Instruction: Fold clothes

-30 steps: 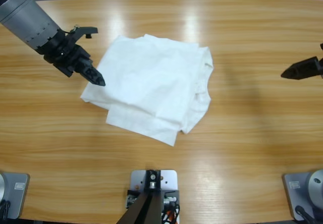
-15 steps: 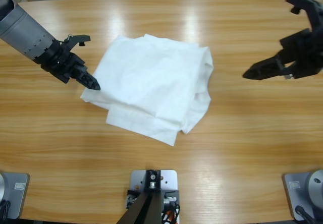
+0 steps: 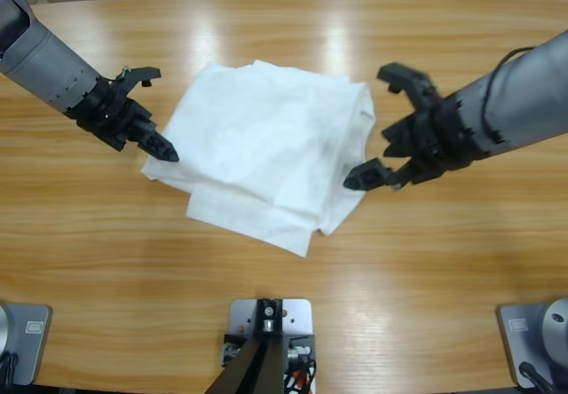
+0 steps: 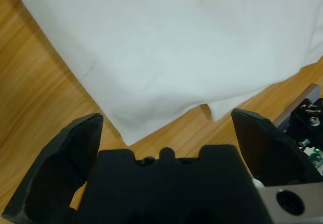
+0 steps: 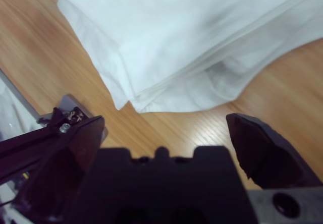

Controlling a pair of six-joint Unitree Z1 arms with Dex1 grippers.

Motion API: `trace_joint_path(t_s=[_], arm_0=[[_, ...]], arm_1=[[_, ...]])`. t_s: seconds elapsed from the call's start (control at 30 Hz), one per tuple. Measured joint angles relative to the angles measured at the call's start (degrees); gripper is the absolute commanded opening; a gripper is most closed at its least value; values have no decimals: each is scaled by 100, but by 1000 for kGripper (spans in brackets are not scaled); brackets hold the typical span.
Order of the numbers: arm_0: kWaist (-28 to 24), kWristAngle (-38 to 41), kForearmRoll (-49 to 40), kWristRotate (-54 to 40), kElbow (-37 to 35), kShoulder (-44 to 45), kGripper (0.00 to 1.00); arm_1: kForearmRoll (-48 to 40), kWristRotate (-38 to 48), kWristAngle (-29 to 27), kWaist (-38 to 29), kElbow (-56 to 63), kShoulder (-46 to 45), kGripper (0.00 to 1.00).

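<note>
with jaws spread wide and empty, the left gripper [image 3: 153,117] hovers at the near-left edge of the folded white t-shirt [image 3: 266,145] while the right gripper [image 3: 383,128], equally agape, closes on its opposite edge, the garment lying mid-table on the long wooden table [image 3: 444,261].

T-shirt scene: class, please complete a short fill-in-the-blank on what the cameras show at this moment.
1. The white T-shirt lies folded on the wooden ____.
2. The left gripper, jaws open, is at the shirt's ____ edge in the high view.
3. The right gripper has its jaws ____.
4. Neither gripper ____ the shirt.

Missing words: table; left; open; holds
</note>
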State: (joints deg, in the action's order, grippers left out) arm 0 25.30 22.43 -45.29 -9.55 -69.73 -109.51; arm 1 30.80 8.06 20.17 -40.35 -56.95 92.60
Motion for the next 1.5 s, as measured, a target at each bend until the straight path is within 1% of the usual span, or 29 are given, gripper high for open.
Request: trace_joint_path(t_s=[0.13, 0.2, 0.37, 0.67, 0.9, 1.0, 1.03, 1.07, 1.1, 1.13, 1.17, 1.2, 1.5], arm_0=[[-39, 0, 19, 0, 0, -5, 1000], [-68, 0, 20, 0, 0, -23, 1000], [-89, 0, 21, 0, 0, -62, 1000], [-90, 0, 22, 0, 0, -68, 1000], [-90, 0, 22, 0, 0, -73, 1000], [-90, 0, 22, 0, 0, -86, 1000], [-90, 0, 22, 0, 0, -93, 1000], [-90, 0, 22, 0, 0, -95, 1000], [-90, 0, 22, 0, 0, -96, 1000], [-90, 0, 22, 0, 0, -96, 1000], [-90, 0, 22, 0, -1, -96, 1000], [-90, 0, 22, 0, 0, -96, 1000], [-90, 0, 22, 0, -1, -161, 1000]], arm_1=[[-153, 241, 212, -244, 9, 327, 972], [-233, 380, 263, -402, 9, 445, 950], [-391, 665, 310, -734, 9, 729, 950], [-591, 738, 429, -816, -18, 1237, 950], [-628, 737, 459, -822, -447, 1634, 943], [-554, 733, 458, -822, -596, 1735, 922], [-527, 725, 456, -822, -627, 1755, 900], [-497, 714, 448, -822, -646, 1770, 835], [-455, 701, 434, -822, -655, 1783, 653], [-408, 684, 424, -822, -662, 1794, 425], [-366, 668, 415, -822, -667, 1802, 155], [-334, 657, 408, -822, -672, 1811, 0], [-218, 575, 408, -822, -676, 1934, 0]])
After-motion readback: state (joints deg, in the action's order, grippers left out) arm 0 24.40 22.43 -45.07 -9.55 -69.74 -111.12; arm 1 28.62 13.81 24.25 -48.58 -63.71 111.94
